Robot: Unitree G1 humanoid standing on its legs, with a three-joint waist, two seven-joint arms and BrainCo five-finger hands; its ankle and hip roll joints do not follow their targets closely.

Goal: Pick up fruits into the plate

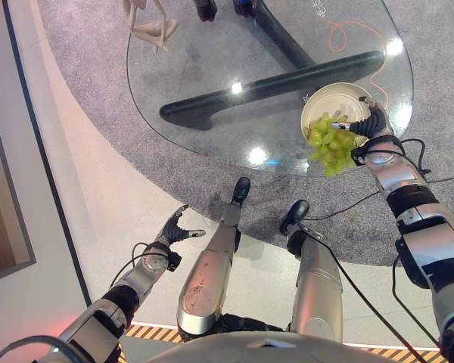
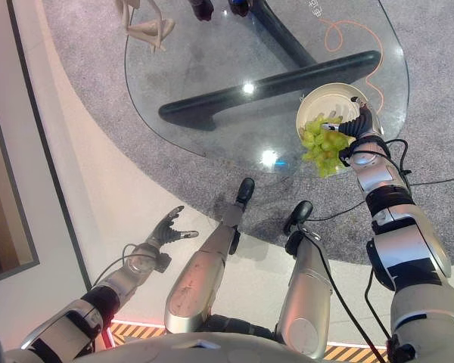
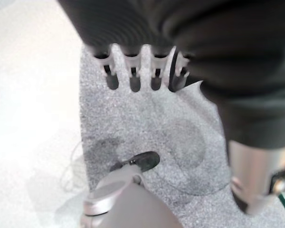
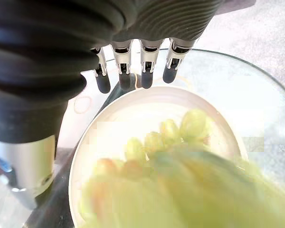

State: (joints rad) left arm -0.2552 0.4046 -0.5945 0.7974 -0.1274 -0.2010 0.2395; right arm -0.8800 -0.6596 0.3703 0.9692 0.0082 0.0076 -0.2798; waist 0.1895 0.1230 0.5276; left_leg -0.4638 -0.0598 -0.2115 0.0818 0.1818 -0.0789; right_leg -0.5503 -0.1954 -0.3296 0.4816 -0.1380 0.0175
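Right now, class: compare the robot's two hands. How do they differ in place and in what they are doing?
The right hand is raised over the glass table, at the white plate; the left hand is held about as high, over the floor. The right hand is by the green grapes; the left hand holds nothing, its fingers straight. Both have dark ribbed covers.

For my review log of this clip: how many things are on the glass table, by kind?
Grape bunches, green: 1
Plates, cream: 1
Pale wooden figures at the far edge: 1
Soda bottles: 2
Total: 5, all on the glass table. The right hand is at the grapes over the plate.
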